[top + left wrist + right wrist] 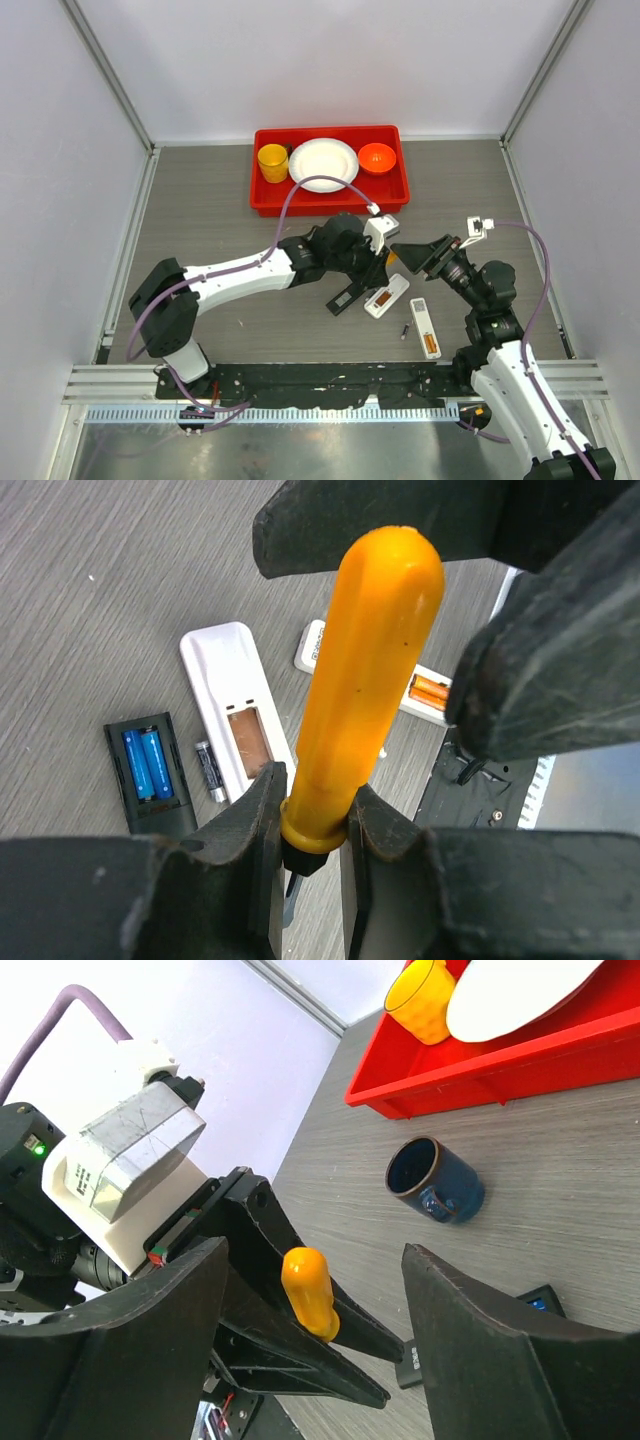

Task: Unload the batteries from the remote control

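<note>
The left gripper (pixel 312 825) was clenched low on the orange screwdriver (pixel 370 660), blade down, likely for prying cells out; the right gripper (pixel 316 1260) gaped unloaded, facing it. Just beside the white remote (pixel 225 675), whose bay seemed empty from that angle, a dark battery (pixel 209 770) lay loose on the worktop (pixel 90 630), with two blue batteries (pixel 145 763) seated in the black remote (pixel 150 815) beyond.

batteries (pixel 146 764) in one remote (pixel 166 816); loose battery (pixel 209 770) between it and next remote (pixel 225 675); tray (pixel 270 205) behind them
</note>
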Robot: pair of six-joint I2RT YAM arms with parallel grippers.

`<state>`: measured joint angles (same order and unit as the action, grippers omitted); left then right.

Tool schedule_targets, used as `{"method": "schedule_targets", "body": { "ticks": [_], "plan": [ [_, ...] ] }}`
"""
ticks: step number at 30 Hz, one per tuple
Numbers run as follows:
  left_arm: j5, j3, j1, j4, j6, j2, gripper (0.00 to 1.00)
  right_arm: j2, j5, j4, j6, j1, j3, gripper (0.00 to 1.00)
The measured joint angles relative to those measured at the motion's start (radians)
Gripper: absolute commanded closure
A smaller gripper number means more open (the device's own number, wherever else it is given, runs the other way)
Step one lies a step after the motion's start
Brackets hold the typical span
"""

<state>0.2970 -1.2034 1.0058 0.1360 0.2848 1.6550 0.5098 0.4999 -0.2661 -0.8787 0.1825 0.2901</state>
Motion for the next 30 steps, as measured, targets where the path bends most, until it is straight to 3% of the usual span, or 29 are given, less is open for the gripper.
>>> {"method": "schedule_targets", "body": {
  "ticks": [3, 5, 6, 7, 8, 9, 22, 23, 26, 29, 30],
  "plan": [
    [0.004, 0.000, 0.000, -0.010, 0.005, -0.008, 1.00, 0.001, 0.000, -0.024, -0.012, 0.000, -0.007, 0.24],
    [0.010, 0.000, 0.000, -0.015, 0.006, -0.014, 1.00, 0.002, 0.001, -0.038, -0.019, 0.000, -0.011, 0.29],
    [0.013, 0.000, 0.000, -0.016, 0.007, -0.016, 1.00, 0.004, 0.003, -0.048, -0.021, 0.000, -0.013, 0.32],
    [0.016, 0.000, 0.000, -0.016, 0.007, -0.018, 1.00, 0.008, 0.005, -0.059, -0.026, 0.000, -0.014, 0.46],
    [0.019, 0.000, 0.000, -0.016, 0.007, -0.018, 1.00, 0.013, 0.006, -0.065, -0.030, 0.000, -0.016, 0.54],
    [0.022, 0.000, 0.000, -0.015, 0.007, -0.018, 1.00, 0.019, 0.008, -0.074, -0.035, 0.000, -0.018, 0.57],
    [0.028, -0.001, -0.003, 0.011, 0.007, -0.017, 1.00, 0.110, 0.064, -0.157, -0.067, 0.000, -0.023, 0.57],
    [0.028, -0.001, -0.003, 0.012, 0.006, -0.017, 1.00, 0.112, 0.065, -0.158, -0.067, 0.000, -0.023, 0.62],
    [0.025, -0.001, -0.003, 0.015, 0.006, -0.017, 1.00, 0.112, 0.072, -0.166, -0.066, 0.000, -0.023, 0.96],
    [0.018, -0.005, -0.005, 0.018, 0.004, -0.016, 0.96, 0.116, 0.069, -0.168, -0.059, 0.001, -0.027, 0.99],
    [0.015, -0.005, -0.005, 0.019, 0.003, -0.016, 0.83, 0.121, 0.068, -0.171, -0.060, 0.001, -0.027, 0.99]
  ]
}}
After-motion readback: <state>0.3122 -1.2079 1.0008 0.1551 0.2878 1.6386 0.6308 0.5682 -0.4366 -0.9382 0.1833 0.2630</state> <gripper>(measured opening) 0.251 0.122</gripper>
